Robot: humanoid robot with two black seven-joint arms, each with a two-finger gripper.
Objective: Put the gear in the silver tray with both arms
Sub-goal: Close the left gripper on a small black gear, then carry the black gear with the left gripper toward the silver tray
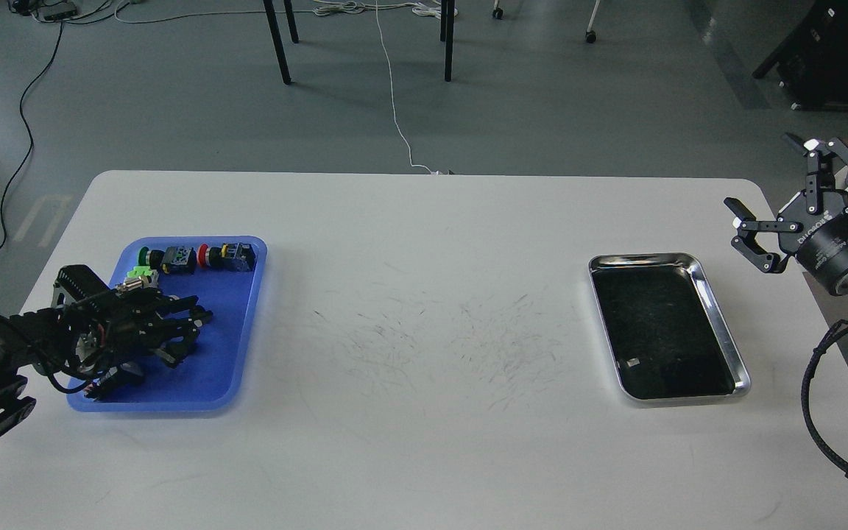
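My left gripper (192, 327) is low over the blue tray (236, 353) at the table's left. Its black fingers (203, 316) are drawn close around the spot where a small black gear lay. The gear cannot be told apart from the dark fingers now. The silver tray (722, 331), shiny-rimmed with a dark bottom, lies at the right of the table with nothing in it. My right gripper (765, 171) hangs above the table's far right corner, beyond the silver tray, fingers spread wide and holding nothing.
Along the blue tray's far edge stand a green push-button (146, 256), a red one (205, 255) and black switch blocks (177, 259). Another dark part (118, 377) lies at that tray's near left. Black cable (832, 412) loops by my right arm.
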